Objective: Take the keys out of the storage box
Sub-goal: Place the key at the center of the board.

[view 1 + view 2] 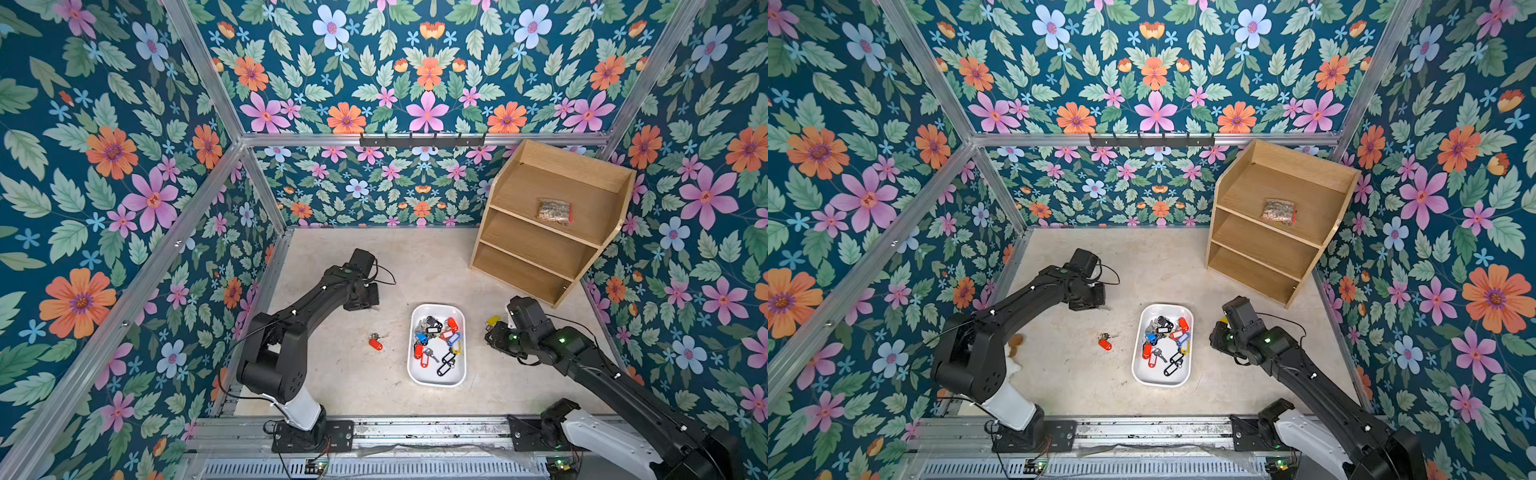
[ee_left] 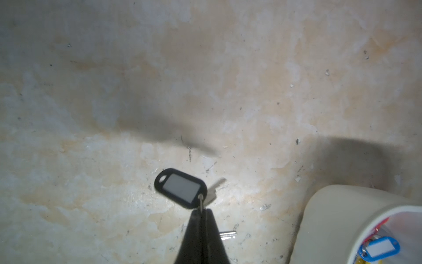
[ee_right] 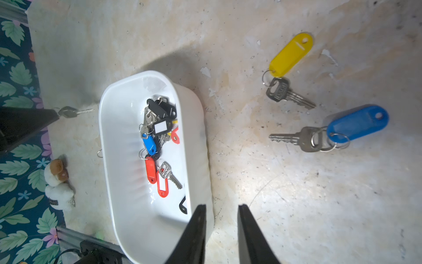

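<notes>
Holding: left gripper (image 2: 202,211) has its jaws pinched together on the thin ring of a black-tag key (image 2: 181,188). It is outside the storage box (image 1: 422,372), off the corner farthest from the arm bases on the left arm's side.
Waiting: right gripper (image 3: 221,206) has its jaws apart with nothing between them, just beside the box's long wall on the right arm's side.
Keys: most of the keys (image 1: 436,338) lie heaped inside the box. A red-tag key (image 1: 375,343) lies on the desk (image 1: 332,386) beside the box on the left arm's side, and a yellow-tag key (image 3: 290,54) and a blue-tag key (image 3: 357,126) lie beside it on the right arm's side.
Risk, ring grip: only wire is caught at the jaw tips, so a swing or jolt could slip the black-tag key free before it is placed.
Risk, heap: rings and tags overlap, so one pick may drag neighbours up and spill them back or over the rim.
Risk, box wall: the right jaws sit so near the wall that a low reach could shove the light box.
Left wrist view only: the pinch on the ring. The tag hangs clear of the desk.
Right wrist view only: the blue-tag key, hidden under the arm in both top views, and the empty gap between the jaws.
Top views only: both arms placed around the box at once. A small plush toy (image 1: 1016,344) shows in just one of them.
</notes>
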